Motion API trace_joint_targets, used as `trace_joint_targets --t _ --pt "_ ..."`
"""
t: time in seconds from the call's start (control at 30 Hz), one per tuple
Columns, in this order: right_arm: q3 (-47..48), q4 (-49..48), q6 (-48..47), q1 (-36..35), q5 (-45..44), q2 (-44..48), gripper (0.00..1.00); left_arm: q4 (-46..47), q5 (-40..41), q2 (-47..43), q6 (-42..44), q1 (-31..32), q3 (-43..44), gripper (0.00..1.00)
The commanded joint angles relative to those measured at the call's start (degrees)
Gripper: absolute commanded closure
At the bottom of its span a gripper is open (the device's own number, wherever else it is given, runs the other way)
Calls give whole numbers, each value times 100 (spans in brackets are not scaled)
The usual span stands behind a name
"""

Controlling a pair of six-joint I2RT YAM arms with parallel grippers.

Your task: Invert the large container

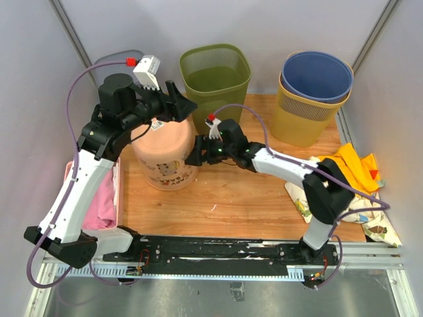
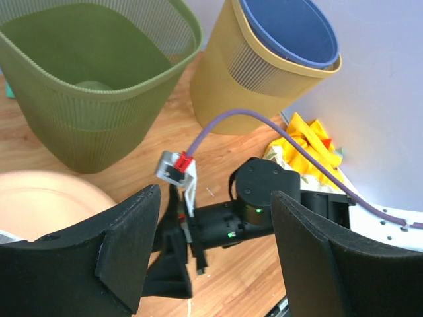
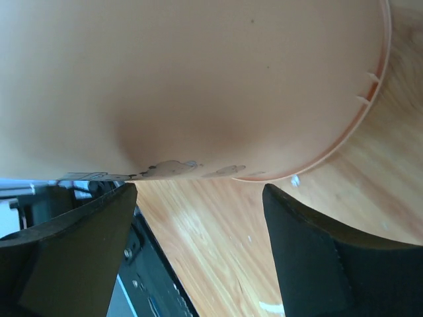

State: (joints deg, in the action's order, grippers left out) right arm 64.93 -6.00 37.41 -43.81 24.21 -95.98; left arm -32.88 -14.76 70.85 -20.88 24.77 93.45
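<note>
Large container mouth-down; we judge flip done. Left gripper at its 1 o'clock, right gripper at 3: both wide open, empty. Next: withdraw without nudging it.

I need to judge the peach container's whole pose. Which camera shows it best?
The top external view shows most of the peach container, body and outline. The left wrist view catches only a curved sliver at its lower left; the right wrist view shows only its wall and rim, close up.

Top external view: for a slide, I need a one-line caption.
Peach container on the wooden table, left gripper open above it, right gripper open at its side.
</note>
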Motion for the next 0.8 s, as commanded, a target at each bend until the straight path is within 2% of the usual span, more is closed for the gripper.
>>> trace_joint_targets --t 0.0,0.1,0.2,0.33,0.47,0.6,0.77 --pt "901 -428 337 -136 398 -596 22 4 222 -90 -2 39 89 27" --pt "814 -47 113 -77 320 -357 22 -17 368 83 148 36 372 27" --pt "176 529 -184 213 15 460 22 -20 414 490 331 36 807 25" --pt "-972 1423 -484 1126 -383 1976 21 4 322 1422 684 38 1625 25" --pt "-1673 2438 -762 2099 -834 3506 20 -3 118 2523 1189 45 2670 24" --pt "-1537 3524 -936 2819 -1024 4499 19 -21 -33 3612 1730 45 3753 24" --pt "-1126 4036 -994 2905 -1193 4840 19 -29 -619 4500 2108 53 4211 23"
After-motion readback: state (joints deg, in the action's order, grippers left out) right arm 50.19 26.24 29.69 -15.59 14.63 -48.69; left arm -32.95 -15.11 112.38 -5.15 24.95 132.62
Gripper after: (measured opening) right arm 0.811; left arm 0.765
